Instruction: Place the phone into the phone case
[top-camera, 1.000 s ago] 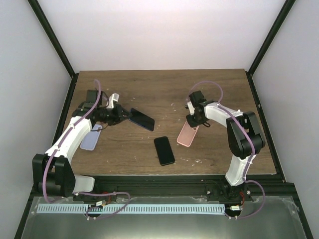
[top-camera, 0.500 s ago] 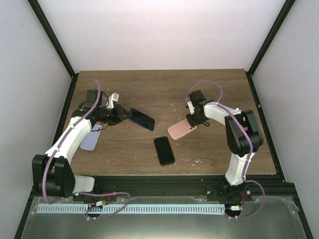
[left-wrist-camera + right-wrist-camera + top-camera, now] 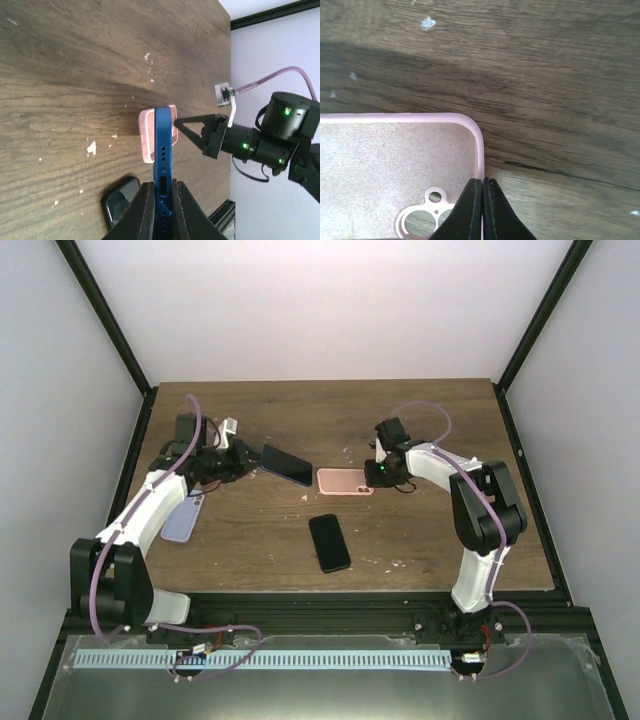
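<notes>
My left gripper (image 3: 243,462) is shut on the end of a blue phone (image 3: 287,465) and holds it on edge, above the table, pointing right. In the left wrist view the blue phone (image 3: 163,165) stands between my closed fingers (image 3: 143,212). A pink phone case (image 3: 343,481) lies flat, open side up, just right of the phone's tip. My right gripper (image 3: 374,478) is shut on the case's right rim. In the right wrist view my right gripper (image 3: 483,187) pinches the thin pink wall by the camera cut-out (image 3: 420,220).
A second, black phone (image 3: 329,542) lies screen up near the front middle of the table. A lavender case (image 3: 184,519) lies at the left under my left arm. Black frame rails border the wooden table (image 3: 440,420).
My right gripper has swung the pink case from a diagonal lie to flat and horizontal, moving it left towards the blue phone. My left gripper has moved the blue phone slightly back.
</notes>
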You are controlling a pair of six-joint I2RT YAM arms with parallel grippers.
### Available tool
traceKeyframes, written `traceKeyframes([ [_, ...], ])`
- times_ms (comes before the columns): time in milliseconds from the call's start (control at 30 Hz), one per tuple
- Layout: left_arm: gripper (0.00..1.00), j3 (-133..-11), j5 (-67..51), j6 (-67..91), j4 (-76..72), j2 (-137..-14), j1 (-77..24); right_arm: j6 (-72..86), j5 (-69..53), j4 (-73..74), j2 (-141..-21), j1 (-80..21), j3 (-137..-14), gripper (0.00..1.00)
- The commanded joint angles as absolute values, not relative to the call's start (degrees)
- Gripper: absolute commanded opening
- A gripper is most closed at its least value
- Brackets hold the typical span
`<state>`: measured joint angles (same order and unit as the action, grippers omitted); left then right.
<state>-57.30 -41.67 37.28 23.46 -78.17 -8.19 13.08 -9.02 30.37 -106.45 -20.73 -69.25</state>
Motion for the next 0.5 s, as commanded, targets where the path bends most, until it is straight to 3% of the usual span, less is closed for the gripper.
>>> traceKeyframes([
  [0,0.0,-57.77,-43.44,40.18,14.62,-80.99,-8.3,23.37,-10.71,27.63,-106.91,-23.05,-71.24,0.01],
  [333,0.0,-54.19,-45.5,42.92,6.53,-86.84,-9.67,28.75,-10.98,26.62,-108.85,-27.15,-71.43,0.02],
  [467,0.0,-53.76,-45.32,43.76,4.39,-89.2,-10.69,31.37,-11.98,25.51,-108.52,-27.33,-69.65,0.14],
])
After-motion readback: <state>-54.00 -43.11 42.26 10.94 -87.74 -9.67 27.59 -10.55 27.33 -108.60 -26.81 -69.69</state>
